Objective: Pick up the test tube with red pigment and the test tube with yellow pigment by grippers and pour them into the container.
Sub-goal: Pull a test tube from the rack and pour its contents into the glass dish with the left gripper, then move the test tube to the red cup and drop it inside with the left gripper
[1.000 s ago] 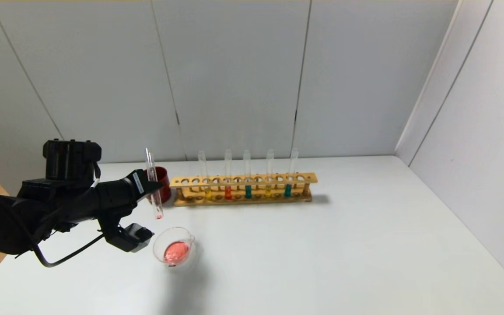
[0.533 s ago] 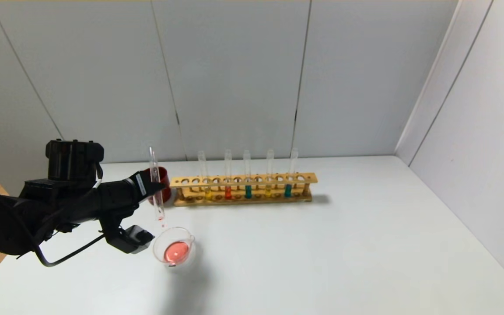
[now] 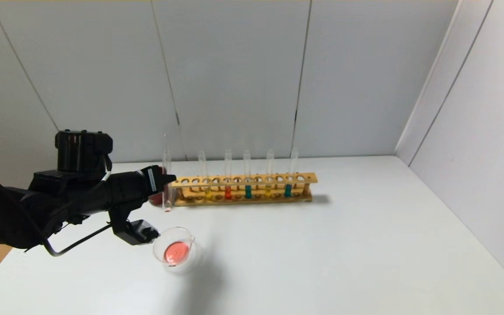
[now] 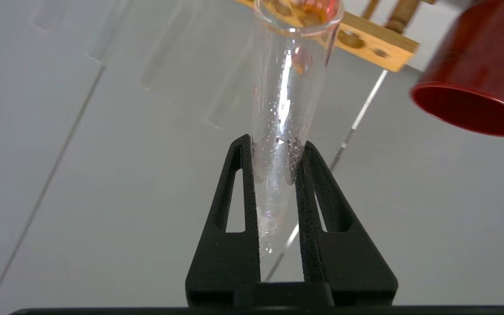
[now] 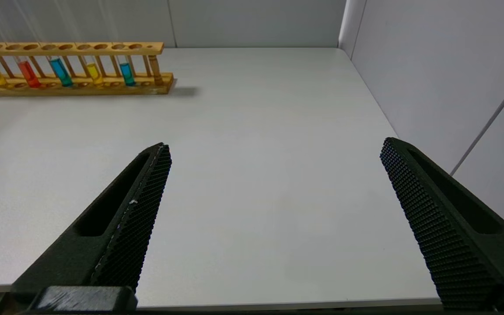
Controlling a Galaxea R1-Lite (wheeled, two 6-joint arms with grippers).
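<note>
Left pincer holds an emptied tube above the white table.

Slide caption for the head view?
Left end effector holds emptied test tube upright beside wooden rack; red liquid sits in glass container.

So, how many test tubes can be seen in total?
6. Five stand in the wooden rack: yellow, red, teal, yellow, teal. One, emptied, is in the left gripper.
</note>
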